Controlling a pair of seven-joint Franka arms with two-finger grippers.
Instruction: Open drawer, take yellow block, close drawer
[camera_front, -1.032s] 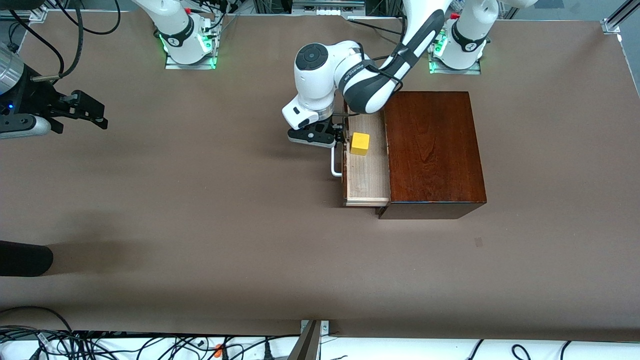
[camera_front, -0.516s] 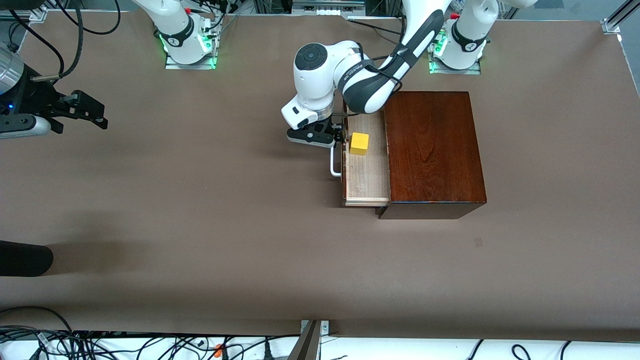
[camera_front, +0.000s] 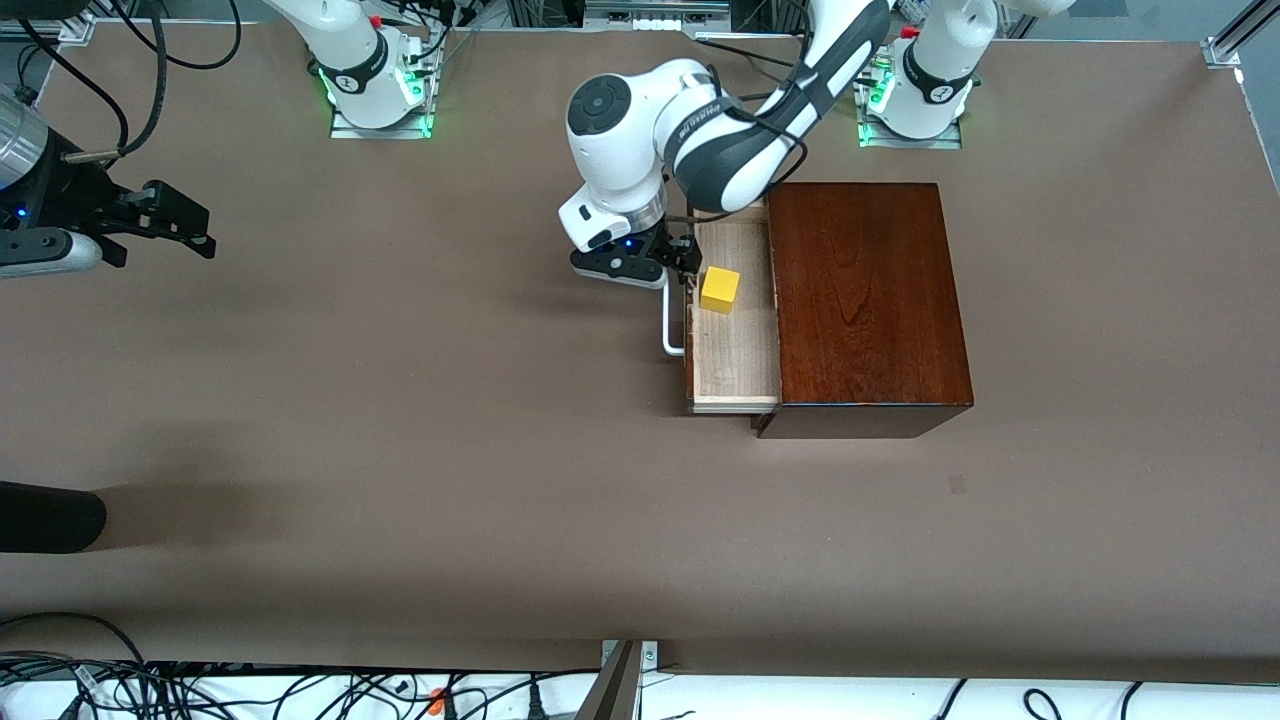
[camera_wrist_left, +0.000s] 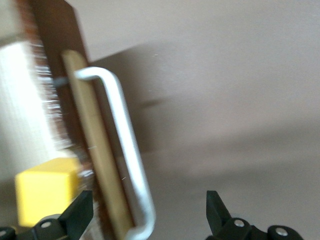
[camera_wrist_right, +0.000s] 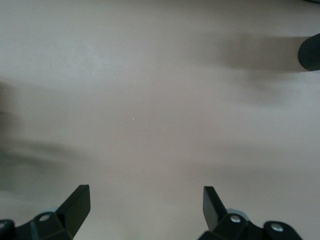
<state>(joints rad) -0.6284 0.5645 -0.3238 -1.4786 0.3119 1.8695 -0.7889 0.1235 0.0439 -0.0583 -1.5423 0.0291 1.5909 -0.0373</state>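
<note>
The drawer (camera_front: 735, 345) stands pulled out of the mahogany box (camera_front: 865, 300), its pale tray showing. Its white handle (camera_front: 672, 330) faces the right arm's end of the table. The yellow block (camera_front: 720, 289) sits in the tray, toward the robots' bases. My left gripper (camera_front: 680, 265) hovers open over the drawer front at the handle's end. In the left wrist view the handle (camera_wrist_left: 125, 150) runs between the spread fingers (camera_wrist_left: 75, 215) without touching them, and the block (camera_wrist_left: 45, 190) lies beside one finger. My right gripper (camera_front: 200, 230) waits open over bare table at the right arm's end, nothing between its fingers (camera_wrist_right: 75, 205).
A dark rounded object (camera_front: 50, 515) pokes in at the right arm's end, nearer the front camera, also visible in the right wrist view as a dark rounded object (camera_wrist_right: 310, 52). Cables (camera_front: 200, 690) lie along the near table edge. Brown tabletop (camera_front: 450, 420) spreads out in front of the drawer.
My left hand has risen and shifted slightly toward the robots' bases, off the handle. Drawer, block and right arm have not moved.
</note>
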